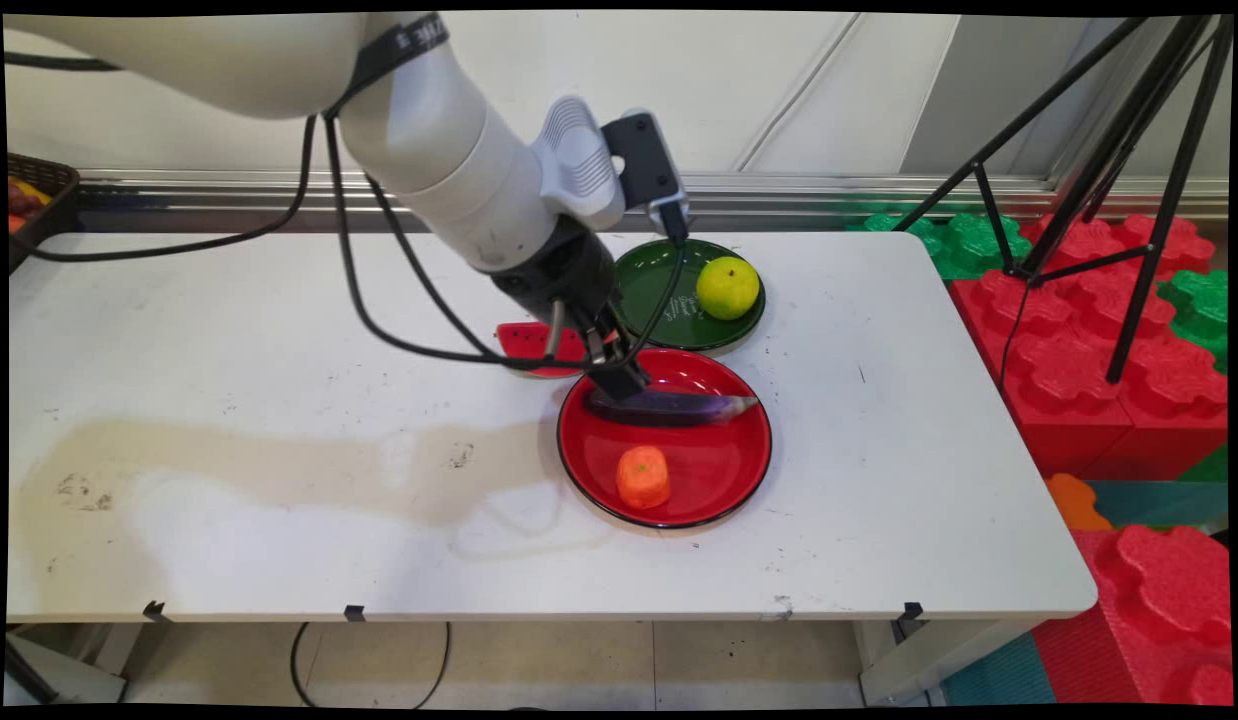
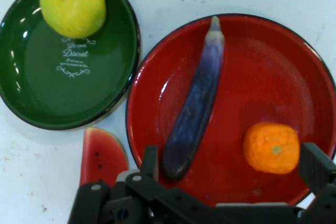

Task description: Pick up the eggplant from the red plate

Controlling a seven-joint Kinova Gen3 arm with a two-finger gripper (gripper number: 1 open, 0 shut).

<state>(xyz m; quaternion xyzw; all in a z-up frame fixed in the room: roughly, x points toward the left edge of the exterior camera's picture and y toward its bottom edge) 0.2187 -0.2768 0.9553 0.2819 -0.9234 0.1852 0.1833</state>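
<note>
1. Jaws stand wide open and hold nothing. They are well above the rounded end of the purple eggplant [image 2: 194, 108], at the side of the red plate [image 1: 749, 470] that faces the tabletop's [image 1: 279, 330] left edge.
2. Seen from the hand, one finger [image 2: 149, 161] is just beside the eggplant's rounded end. The other finger [image 2: 315, 167] stands past the orange fruit [image 2: 271, 148], so both things show in the gap.
3. The eggplant lies across the half of the red plate toward the far edge, its pointed tip toward the right edge. The orange fruit sits on the half toward the near edge, apart from the eggplant.
4. Risk: if the jaws closed as they stand, I judge that they would close on nothing.
5. Risk: the jaws sit well above the very end of a long, smooth, tapering thing. A hold there may slip off, or the eggplant may swing and hang down once lifted.
6. Risk: pressing too low could bear on the plate's sloping rim, tipping or sliding it. The green plate [image 1: 649, 290] with its yellow-green fruit [image 1: 727, 287] is just beside it toward the far edge. The watermelon slice [image 1: 534, 345] lies close on the left.
7. Risk: black cables [image 1: 339, 240] hang low near the watermelon slice and might drag it.
</note>
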